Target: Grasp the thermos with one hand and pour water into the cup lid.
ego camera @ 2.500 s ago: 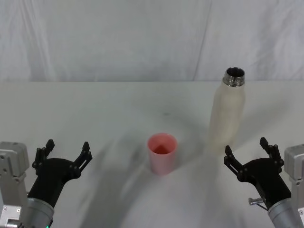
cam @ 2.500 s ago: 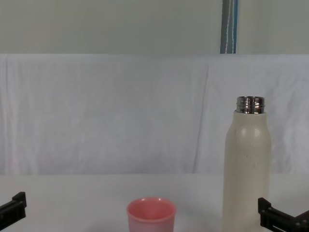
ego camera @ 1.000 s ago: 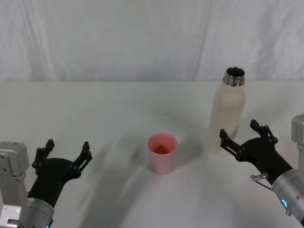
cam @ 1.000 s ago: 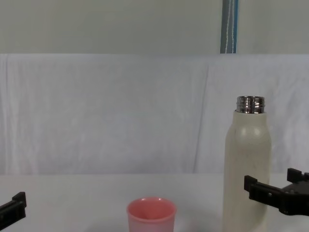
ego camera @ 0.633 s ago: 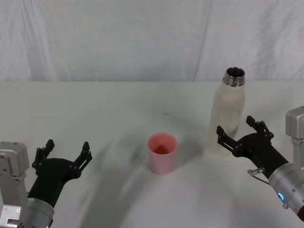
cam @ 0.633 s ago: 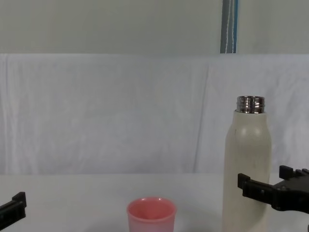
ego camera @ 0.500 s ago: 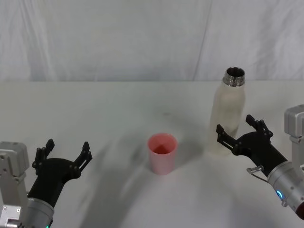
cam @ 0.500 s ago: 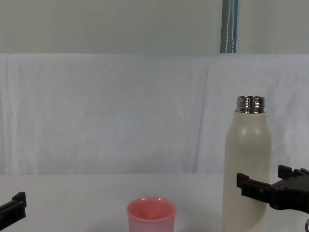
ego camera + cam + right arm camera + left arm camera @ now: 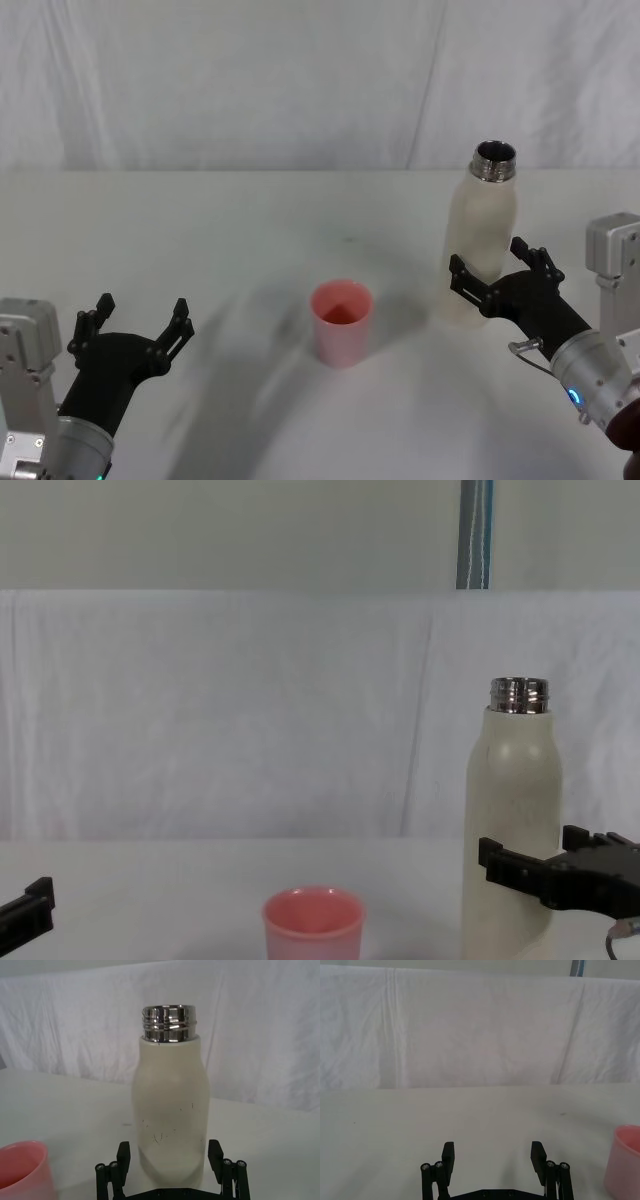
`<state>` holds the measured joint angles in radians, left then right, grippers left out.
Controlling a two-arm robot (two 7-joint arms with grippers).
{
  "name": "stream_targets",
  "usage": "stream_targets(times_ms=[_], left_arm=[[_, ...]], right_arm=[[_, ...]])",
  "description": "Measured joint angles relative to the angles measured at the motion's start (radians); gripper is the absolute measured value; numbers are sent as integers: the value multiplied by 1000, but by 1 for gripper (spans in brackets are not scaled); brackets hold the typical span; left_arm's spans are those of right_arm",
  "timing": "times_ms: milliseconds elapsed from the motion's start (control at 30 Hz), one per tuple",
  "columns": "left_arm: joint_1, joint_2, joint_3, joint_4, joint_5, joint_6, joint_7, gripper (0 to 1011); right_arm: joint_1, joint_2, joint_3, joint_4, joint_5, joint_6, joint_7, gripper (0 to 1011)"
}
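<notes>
Cream-white thermos [image 9: 480, 245] stands upright on the table [image 9: 230, 230], right of centre, steel neck uncapped. Right gripper [image 9: 492, 272] sits low around its body, jaws spread wide, one finger on each side, not yet closed on it. Pink cup lid [image 9: 342, 322] stands apart to the left; left gripper [image 9: 137, 323] is parked near the table's front left, jaws wide

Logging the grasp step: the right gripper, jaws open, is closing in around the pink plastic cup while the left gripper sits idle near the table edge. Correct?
Not quite. The right gripper, jaws open, flanks the tall cream-white thermos with the steel neck, as the right wrist view shows. The small pink plastic cup stands apart. The left gripper is idle.
</notes>
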<state>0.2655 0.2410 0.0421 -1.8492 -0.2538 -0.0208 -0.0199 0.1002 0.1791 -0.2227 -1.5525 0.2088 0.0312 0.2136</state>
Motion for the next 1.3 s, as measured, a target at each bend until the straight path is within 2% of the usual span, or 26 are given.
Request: stream_targets(times_ms=[567, 1300], left_arm=[[0, 0, 0, 0, 0, 0, 0, 1001], [0, 0, 0, 0, 0, 0, 0, 1001]], right_arm=[[58, -24, -5, 97, 6, -17, -1, 1003], [104, -42, -19, 158, 3, -31, 3, 1003]])
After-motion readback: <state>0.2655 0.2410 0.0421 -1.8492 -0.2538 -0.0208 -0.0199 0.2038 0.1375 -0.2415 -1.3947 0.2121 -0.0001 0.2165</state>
